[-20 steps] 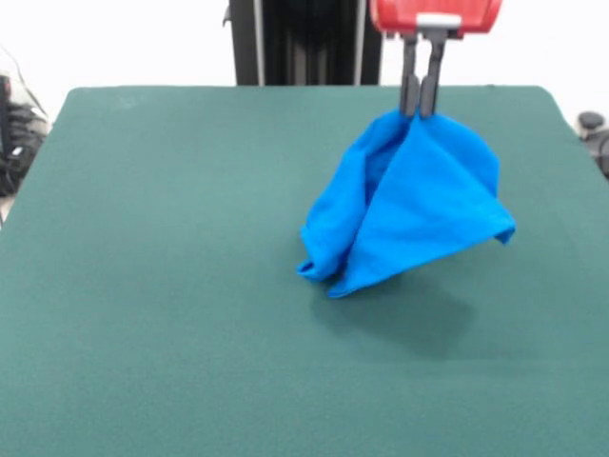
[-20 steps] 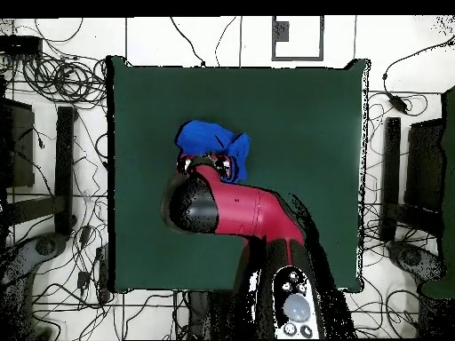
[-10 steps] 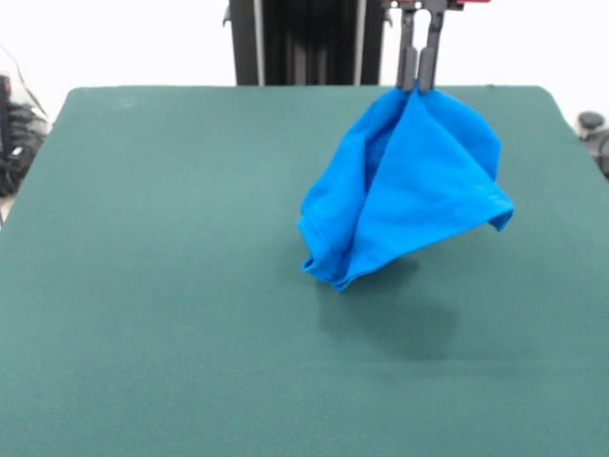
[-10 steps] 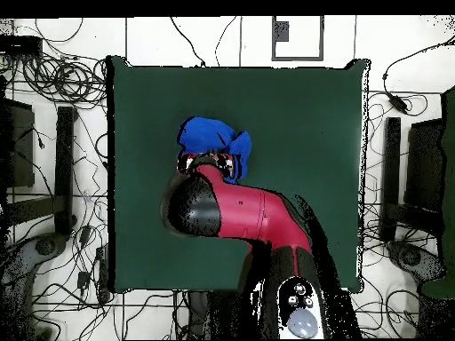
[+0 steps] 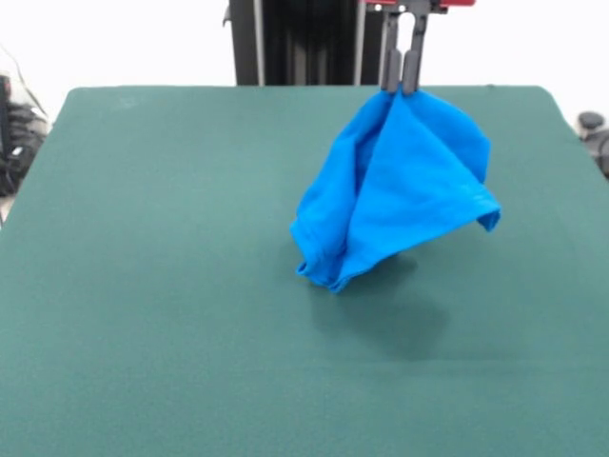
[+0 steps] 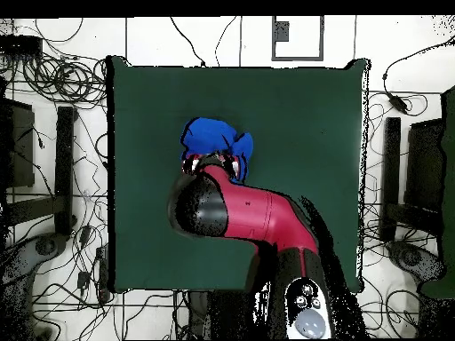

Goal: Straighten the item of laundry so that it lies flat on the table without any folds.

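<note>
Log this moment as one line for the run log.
gripper: shut on T-shirt | T-shirt: hanging bunched from one pinched point, lowest fold at or just above table | flat: no | folds: many

bare green table all around, hanging blue shirt the only obstacle

One blue shirt, the only cloth seen. One green table. One red and black arm with one gripper, two thin fingers showing at its end.
</note>
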Motion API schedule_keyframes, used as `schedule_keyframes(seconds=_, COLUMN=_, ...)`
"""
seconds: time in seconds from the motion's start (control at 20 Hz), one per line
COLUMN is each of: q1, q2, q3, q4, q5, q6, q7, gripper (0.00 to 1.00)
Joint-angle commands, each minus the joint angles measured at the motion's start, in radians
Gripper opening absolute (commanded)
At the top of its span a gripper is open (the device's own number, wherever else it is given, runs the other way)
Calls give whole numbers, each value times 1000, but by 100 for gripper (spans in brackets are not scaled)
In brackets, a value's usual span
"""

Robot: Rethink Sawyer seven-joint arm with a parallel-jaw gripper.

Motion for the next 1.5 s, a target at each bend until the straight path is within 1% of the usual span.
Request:
schedule_keyframes(seconds=0.05, q1=7, q2=-25, q3=57, q4=116, q5=30, q6=96, q7=158, gripper=0)
schedule_keyframes(seconds=0.2, q1=1, q2=-121, q3=38, q4=127, q5=35, q6=220, q7=119, gripper=0)
schedule_keyframes(seconds=0.3, q1=-12, q2=-165, q3=34, q4=133, q5=37, q6=278, q7=95, gripper=0)
schedule_keyframes(seconds=0.4, q1=-39, q2=-193, q3=49, q4=146, q5=45, q6=305, q7=69, gripper=0)
schedule_keyframes(seconds=0.7, q1=-147, q2=-235, q3=107, q4=187, q5=53, q6=309, q7=-35, gripper=0)
schedule_keyframes(seconds=1.0, q1=-280, q2=-228, q3=194, q4=221, q5=38, q6=276, q7=-128, gripper=0)
schedule_keyframes(seconds=1.25, q1=-408, q2=-196, q3=292, q4=234, q5=3, q6=235, q7=-193, gripper=0)
schedule_keyframes(seconds=1.4, q1=-468, q2=-169, q3=347, q4=233, q5=-26, q6=222, q7=-208, gripper=0)
schedule_keyframes(seconds=1.5, q1=-485, q2=-147, q3=372, q4=230, q5=-44, q6=211, q7=-191, gripper=0)
